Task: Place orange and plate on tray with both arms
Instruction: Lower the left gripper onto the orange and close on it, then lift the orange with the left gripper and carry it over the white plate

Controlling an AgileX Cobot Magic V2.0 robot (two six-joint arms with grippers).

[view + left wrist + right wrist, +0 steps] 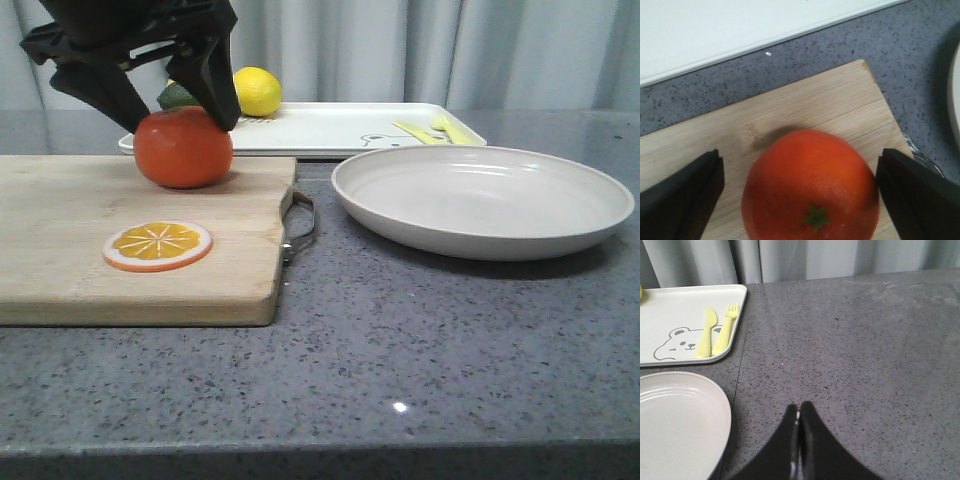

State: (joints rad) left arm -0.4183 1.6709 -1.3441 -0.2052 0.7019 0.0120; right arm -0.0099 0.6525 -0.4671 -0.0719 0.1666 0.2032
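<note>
The reddish orange (183, 147) rests on the far end of a wooden cutting board (60, 210). My left gripper (178, 108) hangs over it, open, one black finger on each side. In the left wrist view the orange (810, 185) lies between the fingers (680, 200) with a gap on the left side only. The off-white plate (480, 200) stands on the counter to the right. Behind both lies the white tray (330, 125) with a bear drawing. My right gripper (798, 407) is shut and empty over bare counter, to the right of the plate (675, 425); it is out of the front view.
A yellow lemon (257, 90) and a dark green fruit (178, 97) sit at the tray's left end. A yellow fork and knife (430, 130) lie at its right end. An orange slice (157, 245) lies on the board. A metal handle (300, 225) juts from the board toward the plate.
</note>
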